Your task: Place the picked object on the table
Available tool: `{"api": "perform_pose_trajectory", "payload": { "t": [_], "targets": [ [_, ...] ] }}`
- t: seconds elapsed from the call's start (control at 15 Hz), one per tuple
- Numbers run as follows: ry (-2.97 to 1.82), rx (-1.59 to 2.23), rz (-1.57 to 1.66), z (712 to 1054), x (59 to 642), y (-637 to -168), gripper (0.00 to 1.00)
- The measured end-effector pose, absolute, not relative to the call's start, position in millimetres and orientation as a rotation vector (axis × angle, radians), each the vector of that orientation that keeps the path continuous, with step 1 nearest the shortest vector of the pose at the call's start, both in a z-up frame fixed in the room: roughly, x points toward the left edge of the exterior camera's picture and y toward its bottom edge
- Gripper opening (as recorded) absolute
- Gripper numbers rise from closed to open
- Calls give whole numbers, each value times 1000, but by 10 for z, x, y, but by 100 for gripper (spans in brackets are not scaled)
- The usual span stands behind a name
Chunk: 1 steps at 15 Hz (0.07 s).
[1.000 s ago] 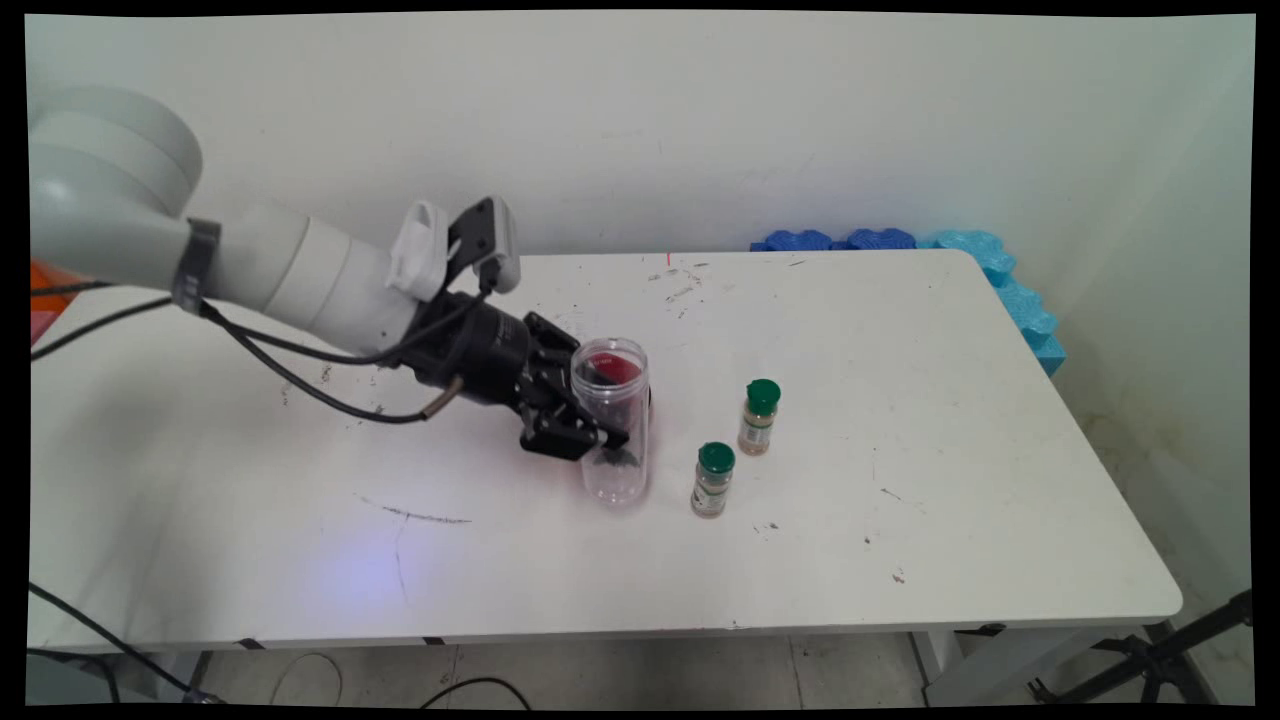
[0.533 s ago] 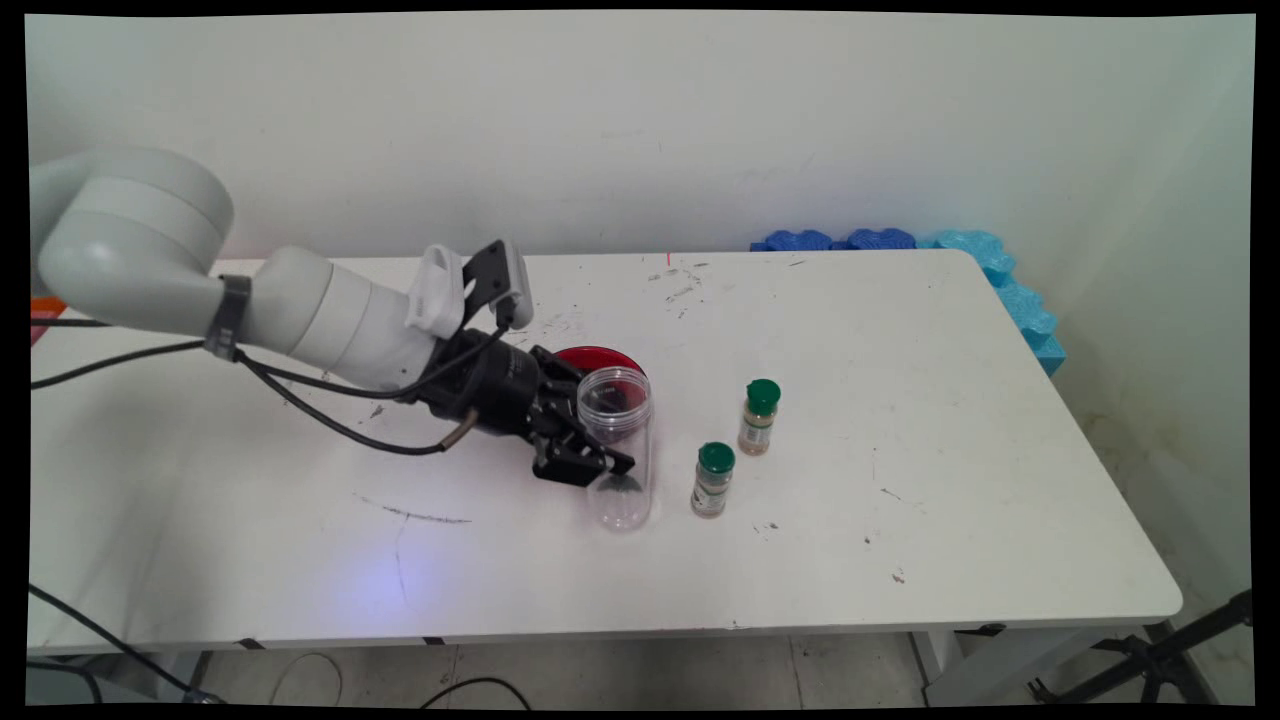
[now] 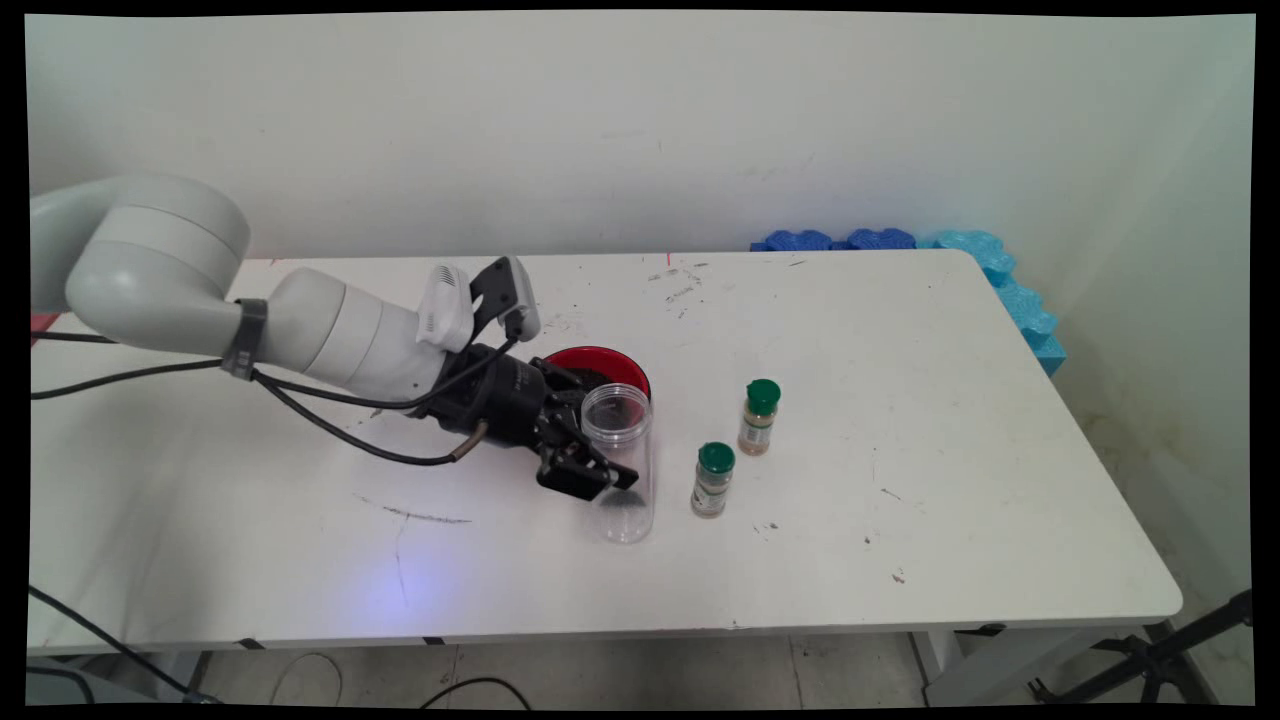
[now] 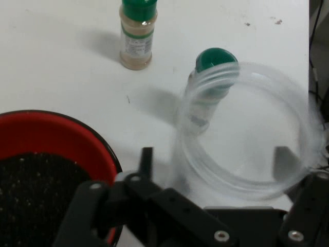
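Fingers [image 3: 600,470] are opening around the clear plastic jar [image 3: 622,462] upright beside the red bowl [image 3: 600,366]; releasing it is avoiding the nearest spice bottle [image 3: 713,479].

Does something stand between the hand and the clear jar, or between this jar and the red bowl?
Nothing visible does. The hand has the clear jar directly between its fingers. The red bowl stands just behind the jar on the table, with nothing between them.
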State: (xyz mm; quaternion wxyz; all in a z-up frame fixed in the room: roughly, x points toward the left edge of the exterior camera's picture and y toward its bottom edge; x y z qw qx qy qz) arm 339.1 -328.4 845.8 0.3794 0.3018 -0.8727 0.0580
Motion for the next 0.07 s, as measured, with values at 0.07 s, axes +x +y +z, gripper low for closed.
{"api": "perform_pose_trajectory", "payload": {
  "t": [0.07],
  "targets": [
    [-2228,771,144,8446,3389,-3286,100]
  ]
}}
